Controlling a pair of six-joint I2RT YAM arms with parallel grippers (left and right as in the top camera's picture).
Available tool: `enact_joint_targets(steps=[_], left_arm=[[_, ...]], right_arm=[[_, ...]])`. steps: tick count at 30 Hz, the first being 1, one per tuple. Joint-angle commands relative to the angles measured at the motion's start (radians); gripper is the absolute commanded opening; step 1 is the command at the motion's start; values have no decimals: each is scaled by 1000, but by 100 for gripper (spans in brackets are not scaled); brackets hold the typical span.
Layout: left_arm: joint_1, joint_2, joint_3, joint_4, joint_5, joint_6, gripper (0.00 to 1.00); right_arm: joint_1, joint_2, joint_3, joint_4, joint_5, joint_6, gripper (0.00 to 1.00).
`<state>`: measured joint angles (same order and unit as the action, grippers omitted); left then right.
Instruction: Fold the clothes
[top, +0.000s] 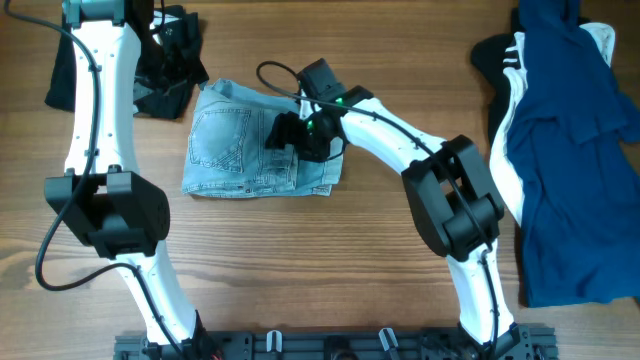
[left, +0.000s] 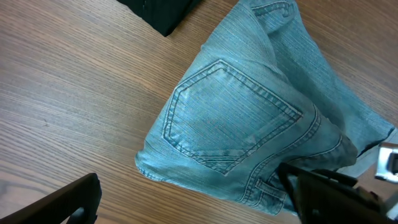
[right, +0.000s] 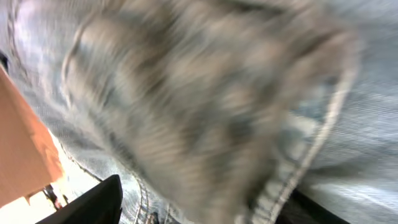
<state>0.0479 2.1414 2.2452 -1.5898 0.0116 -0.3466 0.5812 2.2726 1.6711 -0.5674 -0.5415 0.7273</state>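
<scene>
Two arms reach over a wood-grain table (top: 330, 250). Folded light-blue denim jeans (top: 235, 145), stitched pocket facing up, lie at its centre. Our right gripper (top: 285, 135) sits on them with bunched denim between its fingers; it is closing but does not pinch yet. Our left gripper (left: 186, 186) is spread wide, near a crumpled black garment (top: 170, 60).

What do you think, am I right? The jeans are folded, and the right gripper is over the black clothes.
Not quite. The jeans are folded, but the right gripper is over the jeans, not the black clothes, as the overhead view shows.
</scene>
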Motion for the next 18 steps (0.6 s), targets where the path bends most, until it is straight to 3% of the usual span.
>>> enact_joint_targets(steps=[1,4,9,18], left_arm=[[3,-3,10,0,-14,3,100],[3,-3,10,-1,-14,3,100],[3,-3,10,0,-14,2,100],[3,-3,10,0,-34,2,100]], right_arm=[[8,26,3,4,-8,-18,39],[6,23,6,5,-8,-36,4],[5,-55,46,-50,106,-74,4],[4,-189,53,-51,80,-100,4]])
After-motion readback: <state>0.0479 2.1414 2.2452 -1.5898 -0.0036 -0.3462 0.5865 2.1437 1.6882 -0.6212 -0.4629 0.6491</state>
